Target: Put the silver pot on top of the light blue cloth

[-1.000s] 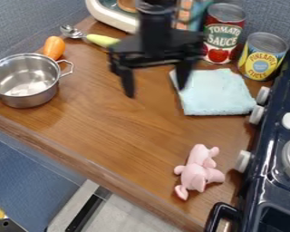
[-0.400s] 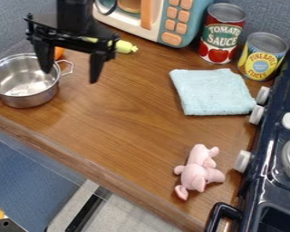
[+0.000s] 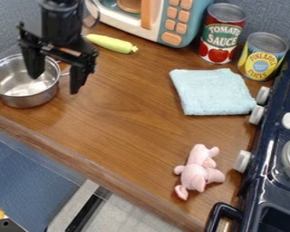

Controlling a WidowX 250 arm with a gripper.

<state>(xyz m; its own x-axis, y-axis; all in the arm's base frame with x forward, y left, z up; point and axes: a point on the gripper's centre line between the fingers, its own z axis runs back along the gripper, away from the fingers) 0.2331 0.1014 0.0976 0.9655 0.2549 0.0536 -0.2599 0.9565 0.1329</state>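
Tool (image 3: 55, 84): fingers spread wide, holding nothing. Silver pot (image 3: 27, 98): upright on tabletop (image 3: 132, 131), mostly left of tool in view, right rim nearest; tool's height above it hard to judge. Light blue cloth (image 3: 214, 93): well apart, right.

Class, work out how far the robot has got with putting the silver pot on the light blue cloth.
Done: nothing visible yet; the silver pot sits on the counter, left of the cloth.
In hand: the open gripper is at the pot's right side, apparently lining up to grasp.
Left: grip, lift, carry across and set down on the cloth.
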